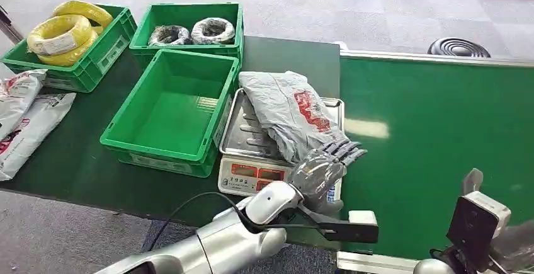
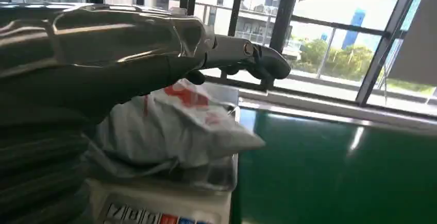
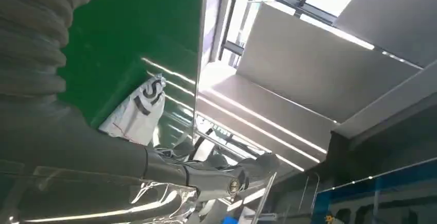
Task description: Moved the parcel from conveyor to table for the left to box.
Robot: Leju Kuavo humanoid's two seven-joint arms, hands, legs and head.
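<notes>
Parcel (image 1: 286,113), a soft grey mailer, lies on the scale (image 1: 249,173) beside the empty green crate (image 1: 173,113); my left hand (image 1: 324,167) moves, fingers extended, over its near end, gripping nothing. Likely light, floppy, slippery; best pinched there.

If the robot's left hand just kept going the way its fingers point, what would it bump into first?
Probably nothing solid soon: the left hand moves over the grey parcel on the scale, fingers aimed across the green conveyor belt. Height above the parcel is unclear.
</notes>
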